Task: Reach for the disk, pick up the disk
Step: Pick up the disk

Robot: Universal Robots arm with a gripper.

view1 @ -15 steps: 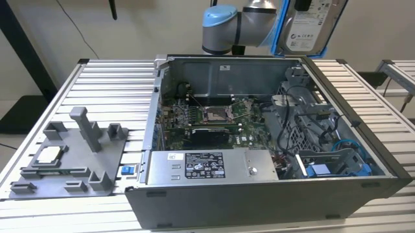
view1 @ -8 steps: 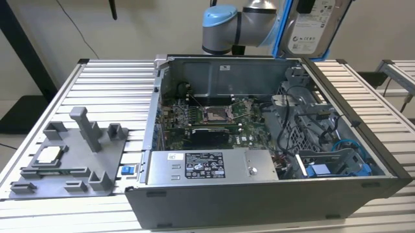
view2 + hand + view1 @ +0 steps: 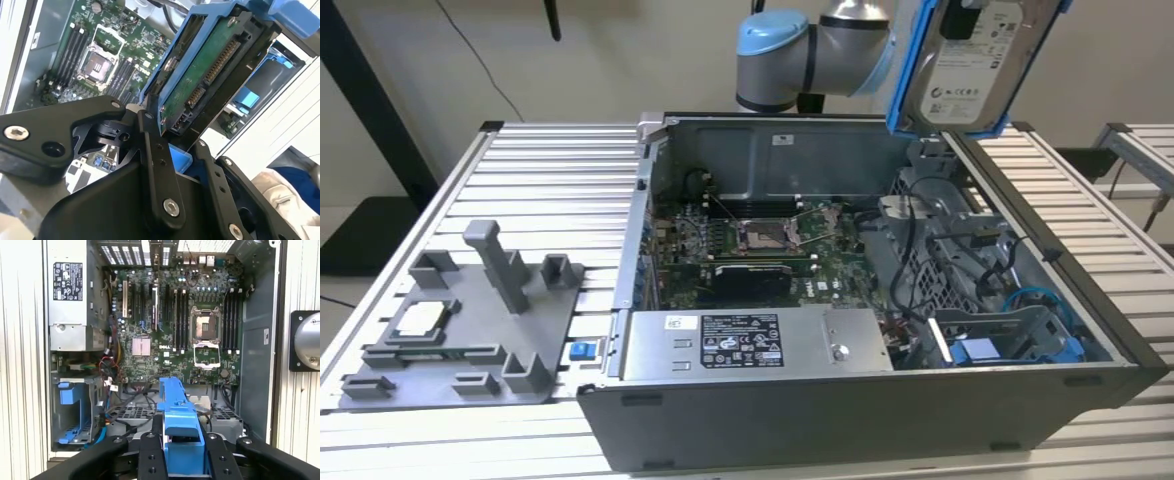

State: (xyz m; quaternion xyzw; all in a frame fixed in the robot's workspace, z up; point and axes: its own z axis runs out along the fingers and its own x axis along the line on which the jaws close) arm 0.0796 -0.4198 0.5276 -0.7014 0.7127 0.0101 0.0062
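Observation:
The disk (image 3: 974,62), silver-grey with a white label and a blue frame, hangs upright above the far right corner of the open computer case (image 3: 854,420). My gripper (image 3: 177,157) is shut on it, and the black fingers (image 3: 155,165) clamp the blue frame from both sides. The second wrist view shows the disk's green circuit-board side (image 3: 205,70) with its connectors. In the first wrist view the disk's blue frame edge (image 3: 177,415) sits between the fingers of the gripper (image 3: 182,455), high over the case.
The case lies open on a slatted metal table (image 3: 547,170), with a power supply (image 3: 747,345) at the front and a blue drive bay (image 3: 1014,345) at the exterior view's right. A grey fixture plate (image 3: 467,340) with posts and a small silver chip (image 3: 424,318) lies at that view's left.

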